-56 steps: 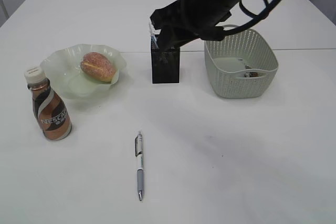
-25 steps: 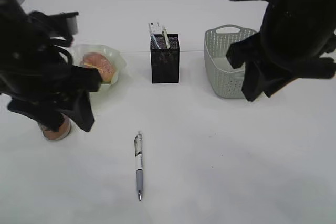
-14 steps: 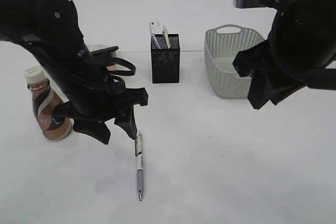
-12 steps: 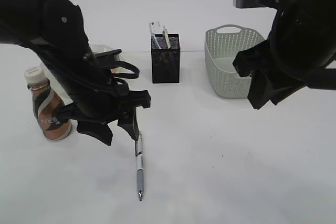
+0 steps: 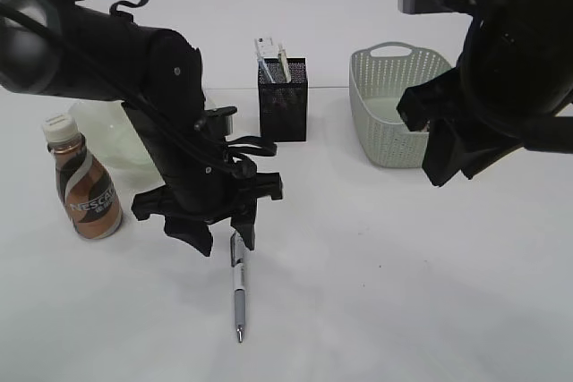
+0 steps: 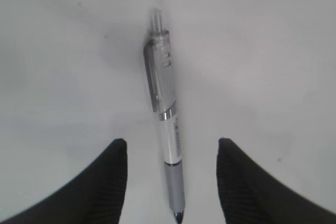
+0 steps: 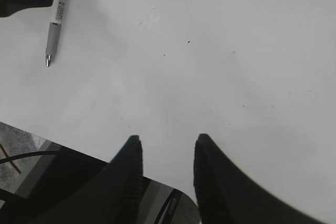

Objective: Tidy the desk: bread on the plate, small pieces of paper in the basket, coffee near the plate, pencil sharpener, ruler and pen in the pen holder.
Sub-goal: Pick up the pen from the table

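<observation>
The pen [image 5: 238, 297] lies on the white desk [image 5: 376, 292], tip toward the front edge. My left gripper [image 5: 226, 244] is low over its upper end. In the left wrist view the pen [image 6: 167, 124] lies lengthwise between the open fingers [image 6: 113, 182] of the left gripper [image 6: 170, 148], touching neither. My right gripper [image 5: 448, 167] hangs raised in front of the basket [image 5: 385, 109]; it is open and empty [image 7: 167, 142]. The pen holder [image 5: 282, 105] holds the clear ruler [image 5: 264, 55] and another stick. The coffee [image 5: 85, 194] stands left of the plate [image 5: 103, 131]. Bread, pencil sharpener and paper are hidden.
The right wrist view shows bare tabletop, the desk's front edge [image 7: 79, 148] and the pen [image 7: 55, 24] at upper left. My left arm covers most of the plate, and my right arm covers the basket's right half.
My left arm has swung right from the bottle and plate side and come down over the pen's upper end, hiding the bread. The right arm has moved right from the pen holder.
</observation>
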Robot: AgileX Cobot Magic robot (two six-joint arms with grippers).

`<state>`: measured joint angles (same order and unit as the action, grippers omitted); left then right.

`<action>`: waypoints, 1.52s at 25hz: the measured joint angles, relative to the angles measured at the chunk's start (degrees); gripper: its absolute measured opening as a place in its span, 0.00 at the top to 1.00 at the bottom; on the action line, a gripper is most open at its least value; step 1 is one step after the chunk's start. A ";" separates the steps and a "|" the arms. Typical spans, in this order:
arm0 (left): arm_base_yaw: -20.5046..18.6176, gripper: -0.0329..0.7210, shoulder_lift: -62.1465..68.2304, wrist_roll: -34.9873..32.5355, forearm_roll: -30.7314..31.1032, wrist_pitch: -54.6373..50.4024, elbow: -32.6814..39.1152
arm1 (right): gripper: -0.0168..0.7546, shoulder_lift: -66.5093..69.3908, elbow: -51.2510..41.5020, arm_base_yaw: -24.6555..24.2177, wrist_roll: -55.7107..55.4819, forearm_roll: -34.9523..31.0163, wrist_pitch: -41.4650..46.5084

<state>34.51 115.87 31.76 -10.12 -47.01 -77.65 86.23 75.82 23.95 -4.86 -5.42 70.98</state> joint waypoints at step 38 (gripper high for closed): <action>3.43 0.87 7.97 -2.95 6.24 -3.18 -2.55 | 0.66 0.00 0.00 0.00 -0.10 -0.33 0.00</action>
<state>37.94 123.83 28.81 -3.88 -50.19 -80.21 86.23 75.82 23.95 -4.96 -5.74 70.98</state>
